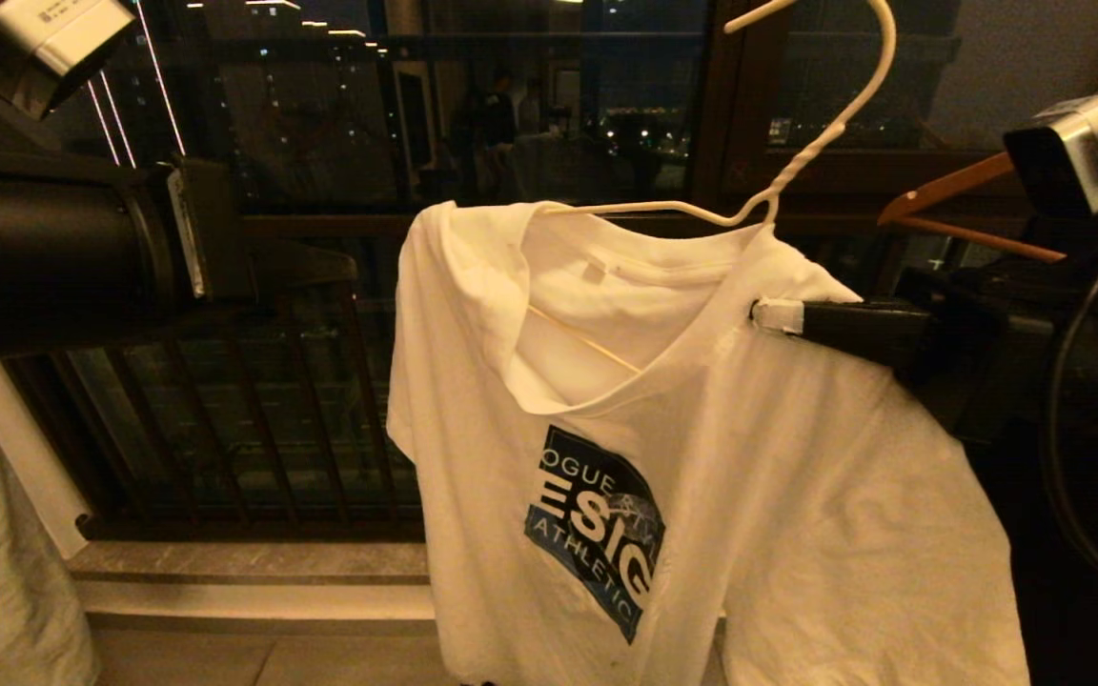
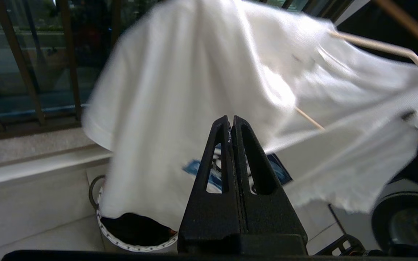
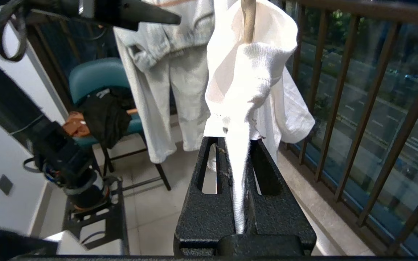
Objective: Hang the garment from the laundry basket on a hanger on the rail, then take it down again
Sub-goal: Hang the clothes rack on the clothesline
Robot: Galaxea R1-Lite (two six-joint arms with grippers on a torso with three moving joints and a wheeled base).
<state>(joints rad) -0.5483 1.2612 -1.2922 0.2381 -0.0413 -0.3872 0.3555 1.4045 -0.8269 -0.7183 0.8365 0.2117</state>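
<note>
The garment (image 1: 778, 495), a white T-shirt with a dark blue chest print, hangs on the thin white wire hanger (image 1: 802, 157). My right gripper (image 1: 773, 314) is shut on the shirt's shoulder and holds shirt and hanger up in front of the dark railing. In the right wrist view white cloth (image 3: 259, 72) runs between the right gripper's (image 3: 236, 139) fingers. My left gripper (image 2: 230, 117) is shut and holds nothing, a little short of the shirt (image 2: 194, 72). The laundry basket (image 2: 102, 221) stands on the floor below with a black cloth inside. The rail is out of view.
A dark brown railing of vertical bars (image 1: 225, 429) and a stone sill (image 1: 254, 562) lie behind the shirt. A brown wooden hanger (image 1: 968, 181) is at the upper right. Pale clothes (image 3: 165, 90) hang beside a teal chair (image 3: 93, 76) that holds a black cloth.
</note>
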